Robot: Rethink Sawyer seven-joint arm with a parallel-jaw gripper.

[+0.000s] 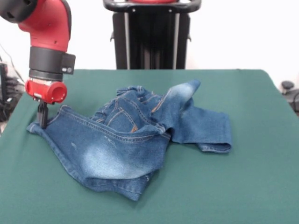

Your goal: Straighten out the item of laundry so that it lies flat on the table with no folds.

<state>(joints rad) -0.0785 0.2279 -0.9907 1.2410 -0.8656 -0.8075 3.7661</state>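
Green table [261, 186] carries the jeans [131, 140], crumpled in the middle with legs folded over. At their left corner the gripper [43, 119] is down on the cloth; it is closed. Better to pull outward slowly, keeping low, so the fold opens.

The jeans [126, 140] are blue denim cloth, rough and matt, with pale faded patches and orange-tan stitching. The worktop [243, 177] has a dark green, matt, cloth-like cover. The arm [46, 28] has a smooth, slightly glossy red and black shell.
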